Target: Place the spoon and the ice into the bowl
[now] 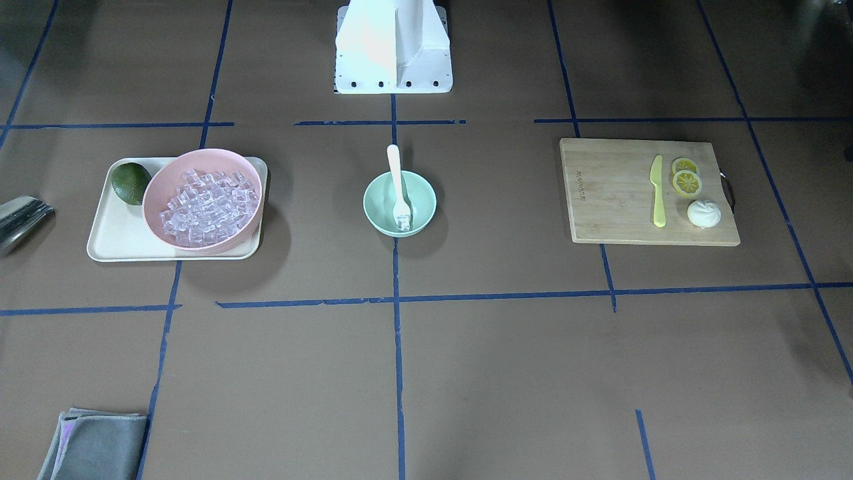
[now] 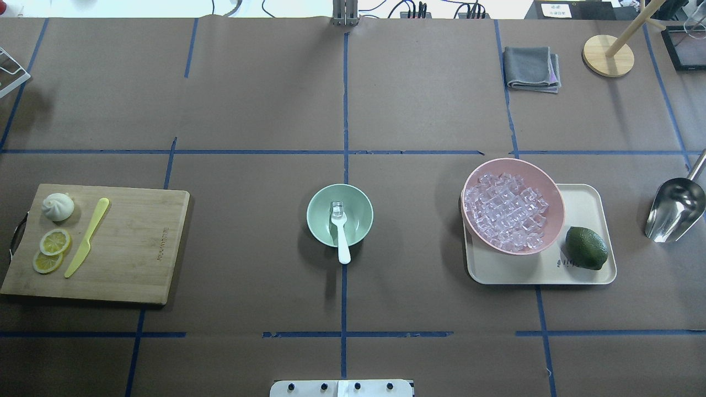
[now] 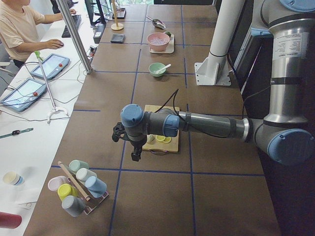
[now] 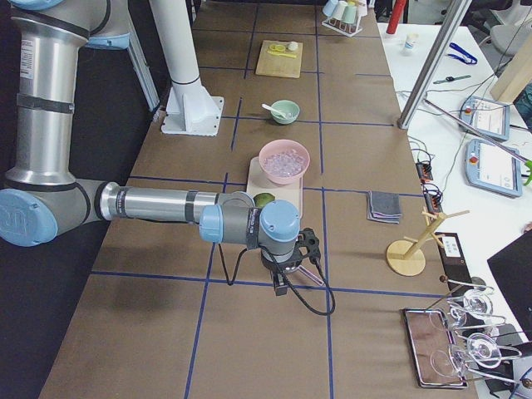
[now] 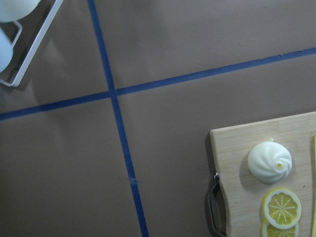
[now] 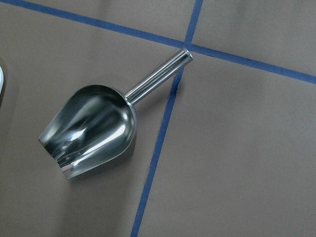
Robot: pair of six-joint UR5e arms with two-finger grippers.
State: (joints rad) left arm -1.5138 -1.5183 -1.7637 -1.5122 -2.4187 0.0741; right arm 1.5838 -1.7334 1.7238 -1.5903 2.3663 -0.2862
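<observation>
The tabletop (image 2: 248, 82) is covered in brown paper and divided into a grid by blue tape lines (image 2: 345, 110). In the exterior left view, a white desk (image 3: 29, 157) is seen at 9 o'clock, with tablets (image 3: 49, 65) laid on it.

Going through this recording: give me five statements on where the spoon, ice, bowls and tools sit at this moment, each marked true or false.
1. The spoon rests in the green bowl, handle over the rim. True.
2. The green bowl holds no ice. False: one ice cube sits at the spoon's scoop.
3. The pink bowl stands on the tray, full of ice cubes. True.
4. The knife lies on the tray. False: the knife lies on the cutting board.
5. The metal scoop is inside the pink bowl. False: the metal scoop lies on the table beside the tray.
</observation>
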